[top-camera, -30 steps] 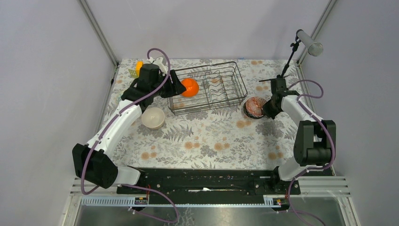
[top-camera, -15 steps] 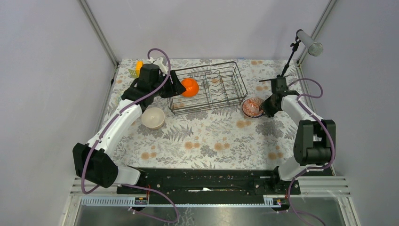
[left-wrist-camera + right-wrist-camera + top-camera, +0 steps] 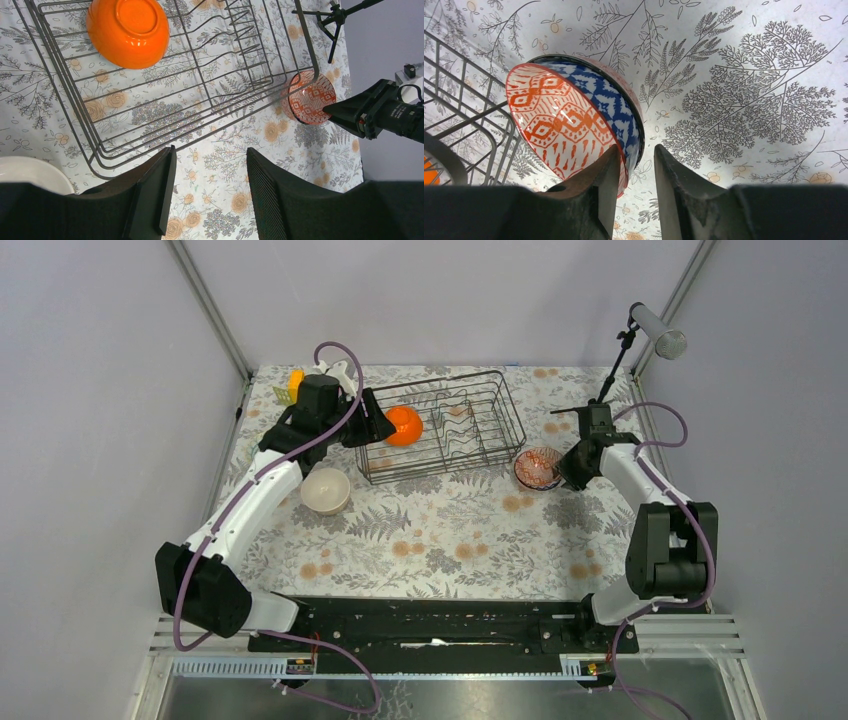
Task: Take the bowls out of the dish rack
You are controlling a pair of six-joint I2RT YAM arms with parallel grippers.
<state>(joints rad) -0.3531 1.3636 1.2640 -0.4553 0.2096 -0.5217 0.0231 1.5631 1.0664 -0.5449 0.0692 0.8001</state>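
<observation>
The dish rack stands at the back middle, with a plain orange bowl leaning in its left end, also seen in the left wrist view as the orange bowl. My left gripper hovers open at the rack's left edge; between its jaws the left gripper shows only tablecloth. A beige bowl sits on the cloth. Right of the rack, a red-lined white bowl rests tilted inside a black-rimmed pinkish bowl. My right gripper is open; one finger is inside the bowl, and its rim lies by that finger.
A yellow-orange block lies at the back left corner. A black stand with a grey cylinder rises at the back right. The rack's wire corner is close to the bowl stack.
The red-lined bowl has settled slightly left and lower onto the stack, and my right gripper has eased back a little. The left arm has not moved.
</observation>
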